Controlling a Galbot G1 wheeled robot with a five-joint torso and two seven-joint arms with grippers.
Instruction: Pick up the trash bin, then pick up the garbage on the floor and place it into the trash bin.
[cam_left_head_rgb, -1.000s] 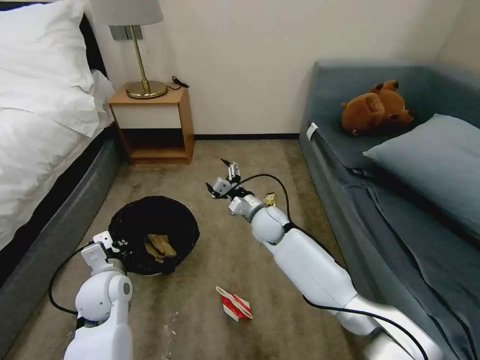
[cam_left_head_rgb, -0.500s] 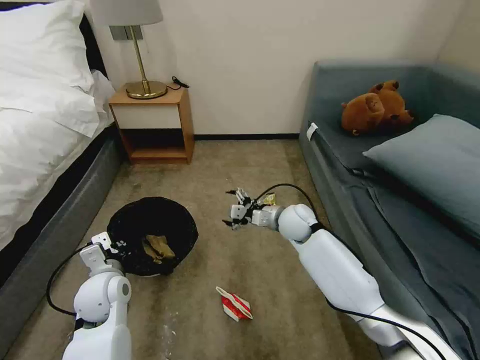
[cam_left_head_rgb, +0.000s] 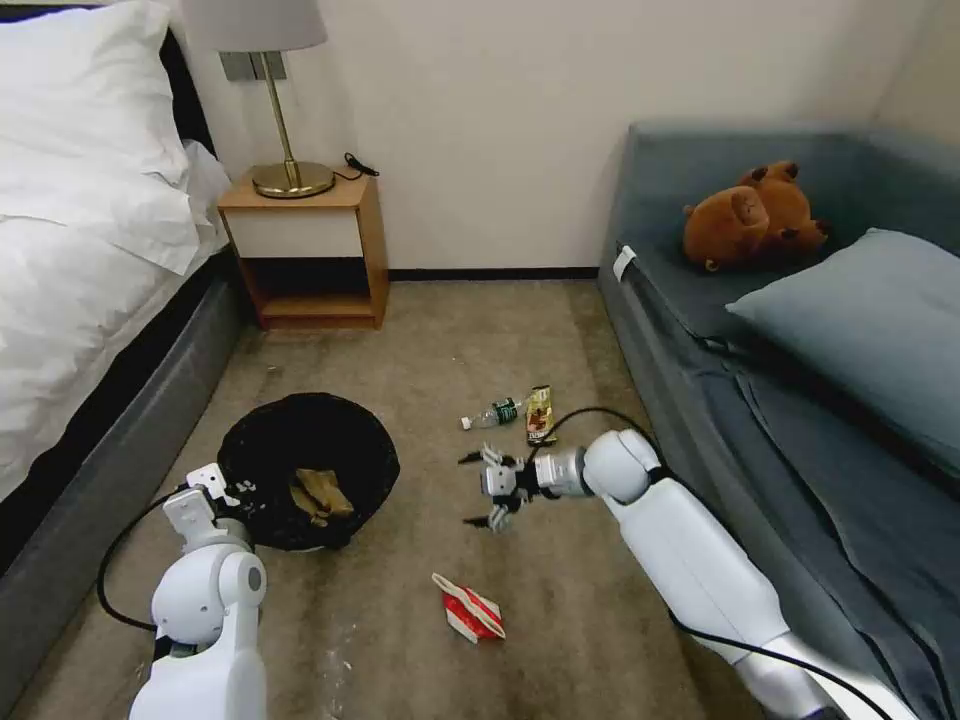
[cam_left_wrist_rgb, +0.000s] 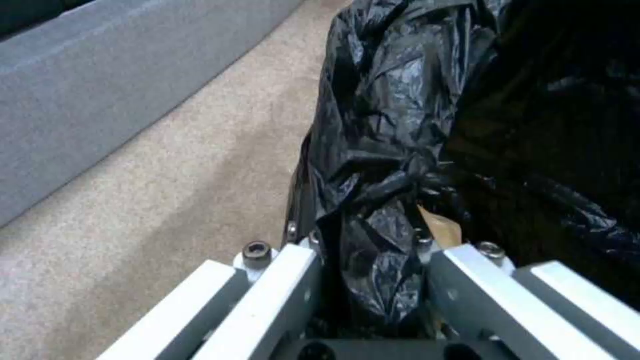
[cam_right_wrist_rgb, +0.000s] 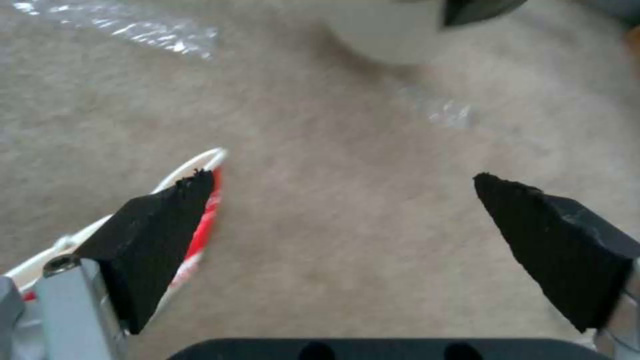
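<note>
The trash bin (cam_left_head_rgb: 310, 465), lined with a crinkly black bag (cam_left_wrist_rgb: 400, 150), sits on the carpet at the left with a crumpled brown paper bag (cam_left_head_rgb: 320, 493) inside. My left gripper (cam_left_head_rgb: 215, 490) is shut on the bin's near rim, the bag pinched between its fingers (cam_left_wrist_rgb: 280, 280). My right gripper (cam_left_head_rgb: 478, 490) hangs open over the carpet, right of the bin. A red-and-white wrapper (cam_left_head_rgb: 467, 610) lies nearer me; in the right wrist view it (cam_right_wrist_rgb: 203, 220) peeks from behind one finger. A small clear bottle (cam_left_head_rgb: 492, 413) and a dark-gold snack wrapper (cam_left_head_rgb: 540, 413) lie beyond the right gripper.
A bed (cam_left_head_rgb: 80, 250) runs along the left and a blue-grey sofa (cam_left_head_rgb: 800, 400) along the right, with a brown plush toy (cam_left_head_rgb: 755, 215) on it. A wooden nightstand (cam_left_head_rgb: 305, 245) with a lamp (cam_left_head_rgb: 285, 100) stands against the back wall. Open carpet lies between.
My right arm has swung back toward me and lowered, uncovering the bottle and snack wrapper on the floor. The left gripper and bin have stayed in place.
</note>
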